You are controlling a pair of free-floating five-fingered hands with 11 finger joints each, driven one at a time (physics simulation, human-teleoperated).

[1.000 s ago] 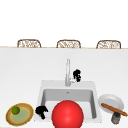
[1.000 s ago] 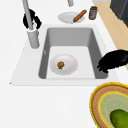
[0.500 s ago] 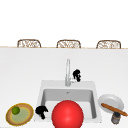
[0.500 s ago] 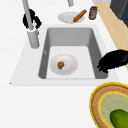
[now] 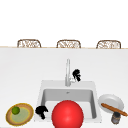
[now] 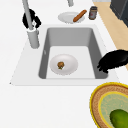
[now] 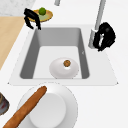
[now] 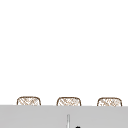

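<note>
White counter with a grey sink, three woven chair backs at the far edge, right hand just right of the faucet, fingers curled, whether touching it unclear, left hand at the sink's near left corner, fingers curled down, holding nothing, beside a woven plate with a lime.

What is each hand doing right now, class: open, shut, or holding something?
Left hand: fingers curled, holding nothing, at the sink's front left corner beside the woven plate.
Right hand: curled beside the faucet; contact cannot be told.

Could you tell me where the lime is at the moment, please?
The lime lies on the woven plate on the counter left of the sink in the front view, just beyond the left hand.
</note>
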